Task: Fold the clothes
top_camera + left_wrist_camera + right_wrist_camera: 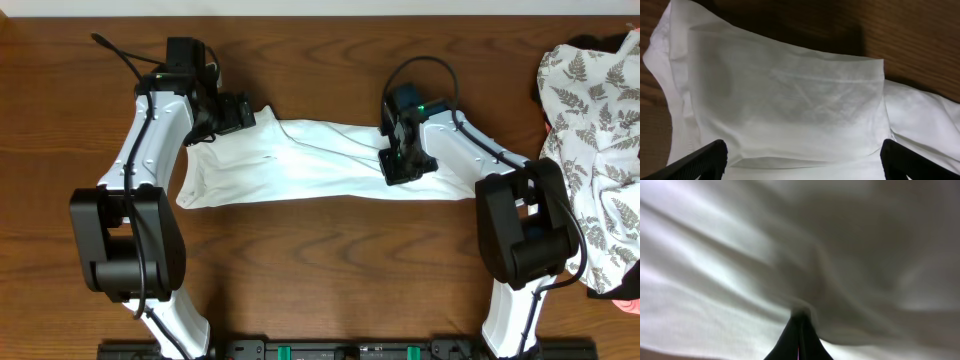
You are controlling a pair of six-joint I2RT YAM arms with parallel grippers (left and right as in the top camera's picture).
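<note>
Dark wooden table point(320, 280) carries the white T-shirt point(300, 165), pulled into a long band across the middle. At its left end the left gripper point(240, 112) hangs with jaws spread wide. The right gripper point(405, 165) is pinched closed on the shirt's right part. A fern-print cloth point(590, 130) lies far right.

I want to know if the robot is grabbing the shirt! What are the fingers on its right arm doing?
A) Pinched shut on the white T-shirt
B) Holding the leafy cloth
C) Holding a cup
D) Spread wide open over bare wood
A: in the right wrist view the right fingers meet in a closed point, and the white T-shirt bunches into wrinkles at their tip.
</note>
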